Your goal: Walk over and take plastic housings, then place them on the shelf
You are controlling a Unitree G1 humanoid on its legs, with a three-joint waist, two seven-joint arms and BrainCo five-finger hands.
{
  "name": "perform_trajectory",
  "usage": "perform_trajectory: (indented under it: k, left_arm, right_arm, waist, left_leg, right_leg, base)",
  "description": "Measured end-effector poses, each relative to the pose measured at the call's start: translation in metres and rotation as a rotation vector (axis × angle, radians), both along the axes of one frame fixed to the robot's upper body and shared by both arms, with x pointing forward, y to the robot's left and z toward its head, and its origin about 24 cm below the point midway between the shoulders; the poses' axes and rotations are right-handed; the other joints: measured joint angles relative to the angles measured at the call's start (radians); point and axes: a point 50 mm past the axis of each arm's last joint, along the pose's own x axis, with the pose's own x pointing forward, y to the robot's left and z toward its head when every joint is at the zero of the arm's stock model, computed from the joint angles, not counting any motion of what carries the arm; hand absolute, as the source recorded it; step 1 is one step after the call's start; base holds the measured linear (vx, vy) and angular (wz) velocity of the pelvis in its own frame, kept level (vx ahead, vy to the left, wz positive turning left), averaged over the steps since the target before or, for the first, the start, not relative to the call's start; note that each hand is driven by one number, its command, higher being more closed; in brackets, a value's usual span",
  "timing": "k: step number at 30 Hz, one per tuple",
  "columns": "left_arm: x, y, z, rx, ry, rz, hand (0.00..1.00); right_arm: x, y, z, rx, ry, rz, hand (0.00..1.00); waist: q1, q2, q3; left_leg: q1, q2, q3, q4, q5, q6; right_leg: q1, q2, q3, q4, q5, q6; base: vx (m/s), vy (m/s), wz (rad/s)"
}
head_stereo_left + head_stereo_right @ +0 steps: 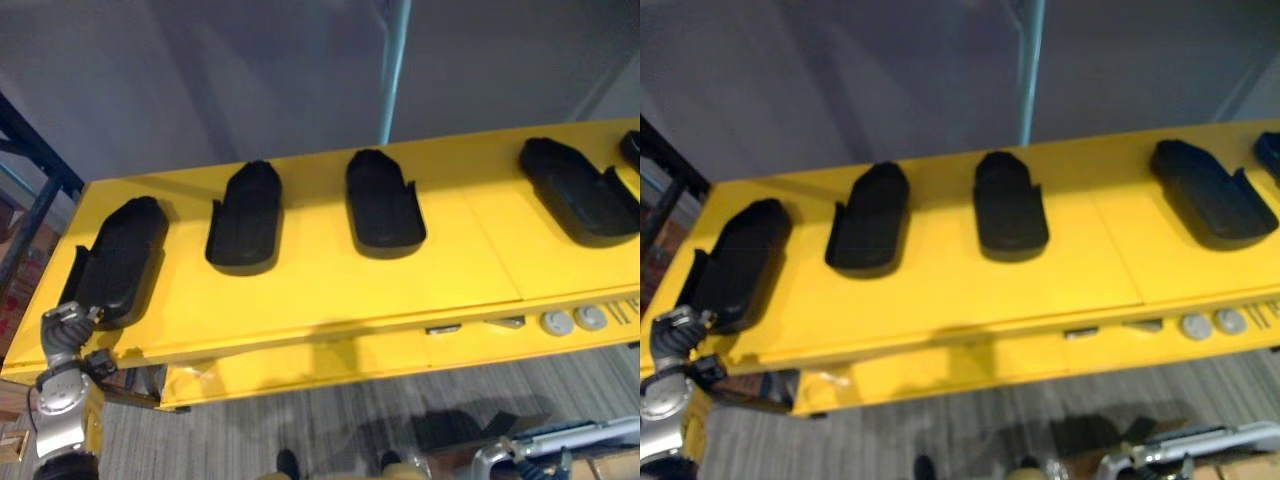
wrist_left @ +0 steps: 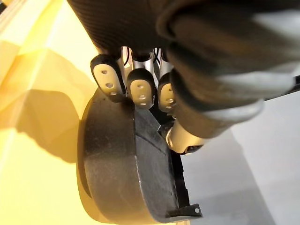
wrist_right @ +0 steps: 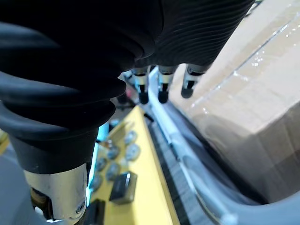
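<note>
Several black plastic housings lie in a row on a yellow shelf [image 1: 330,290]. The leftmost housing [image 1: 115,260] sits at the shelf's left end, with others [image 1: 245,215] [image 1: 382,200] [image 1: 580,190] to its right. My left hand [image 1: 62,335] is at the near end of the leftmost housing [image 2: 122,173]. Its curled fingers [image 2: 140,91] press on the rounded rim and its thumb [image 2: 183,140] is on the inner side. The housing rests on the yellow surface. My right hand [image 3: 161,86] hangs low at the right, fingers straight, holding nothing.
A dark rack frame [image 1: 30,170] stands left of the shelf and a pale pole [image 1: 395,70] rises behind it. Small round silver parts [image 1: 575,320] lie on the shelf's lower ledge. A cardboard box [image 3: 262,84] is beside my right hand. My feet show below.
</note>
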Motion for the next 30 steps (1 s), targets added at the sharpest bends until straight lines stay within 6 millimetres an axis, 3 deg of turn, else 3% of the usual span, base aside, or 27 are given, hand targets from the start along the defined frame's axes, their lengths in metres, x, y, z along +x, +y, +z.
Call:
perform_trajectory:
  k: [8, 21, 30]
  left_arm:
    - [0.014, 0.002, 0.010, 0.004, -0.068, 0.050, 1.00]
    - [0.046, 0.036, 0.067, 0.072, -0.148, 0.168, 1.00]
    - [0.066, 0.023, 0.099, 0.096, -0.252, 0.085, 1.00]
  right_arm:
    - [0.003, -0.006, 0.003, -0.018, -0.010, 0.002, 0.00]
    - [0.017, -0.008, 0.007, -0.024, -0.052, 0.002, 0.00]
    - [0.017, 0.002, 0.002, 0.006, -0.048, 0.002, 0.00]
  waist:
    - [0.001, 0.020, 0.045]
    - [-0.025, -0.007, 0.132]
    - [-0.032, -0.009, 0.141]
  left_leg:
    - [-0.037, 0.000, -0.001, 0.005, 0.000, 0.000]
    - [-0.062, 0.000, 0.027, 0.006, 0.000, 0.001]
    - [-0.072, -0.001, 0.028, 0.006, 0.003, 0.005]
  right_leg:
    - [-0.038, 0.001, 0.000, 0.003, 0.000, 0.000]
    - [-0.093, 0.001, 0.030, 0.035, 0.001, -0.001]
    - [-0.119, -0.001, 0.036, 0.060, 0.001, -0.001]
  base:
    - [0.00, 0.000, 0.00]
    - [0.00, 0.005, -0.06]
    - [-0.01, 0.004, -0.03]
